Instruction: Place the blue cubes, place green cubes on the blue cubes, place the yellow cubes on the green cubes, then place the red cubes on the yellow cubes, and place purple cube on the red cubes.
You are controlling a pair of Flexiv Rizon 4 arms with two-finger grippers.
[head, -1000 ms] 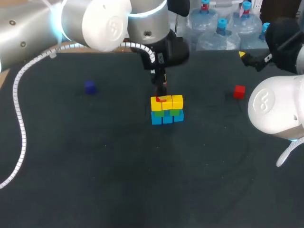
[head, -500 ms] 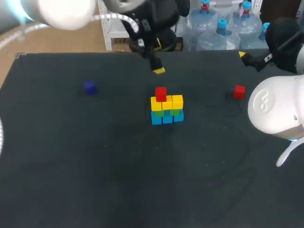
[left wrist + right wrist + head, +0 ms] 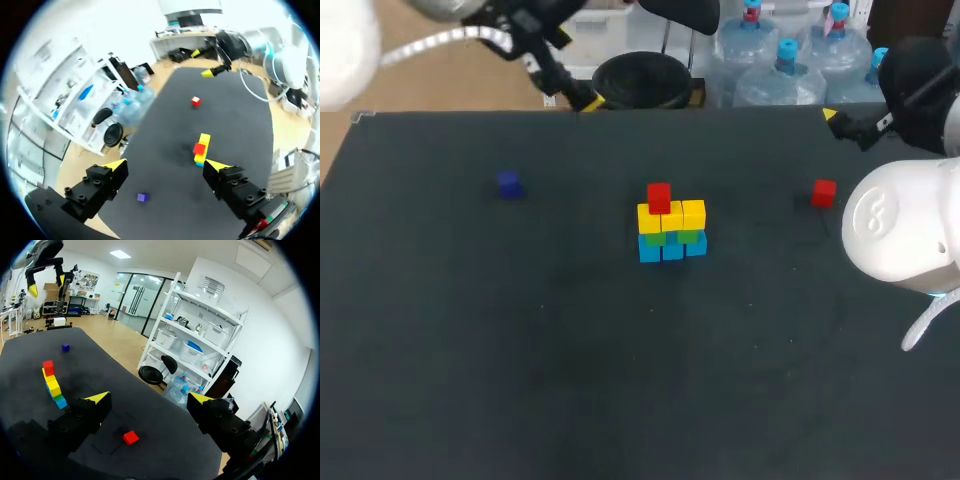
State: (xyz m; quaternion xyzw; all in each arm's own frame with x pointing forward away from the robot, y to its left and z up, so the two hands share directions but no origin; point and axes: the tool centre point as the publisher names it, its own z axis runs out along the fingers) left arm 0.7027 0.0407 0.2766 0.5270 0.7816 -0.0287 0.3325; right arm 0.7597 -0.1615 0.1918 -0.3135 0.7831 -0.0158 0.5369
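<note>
A stack (image 3: 670, 225) is located at mid-table (image 3: 470, 350) and is taken as the reference. It is built from three layers: blue cubes (image 3: 670, 248) at the base, green cubes (image 3: 688, 236) on them, and a row of yellow cubes (image 3: 672, 215) above. One red cube (image 3: 659, 197) is seated across the joint between the left and middle yellow cubes. A loose red cube (image 3: 824, 192) lies flat on the table well to the right of the stack. The purple cube (image 3: 509, 184) lies well to the left of the stack, also flat on the table.

The left gripper (image 3: 167, 164) is held high, behind and to the left of the stack, near the table's far edge; its fingers are spread wide and nothing is gripped. The right gripper (image 3: 148, 397) is held behind and to the right of the stack (beyond the loose red cube), likewise released and empty
</note>
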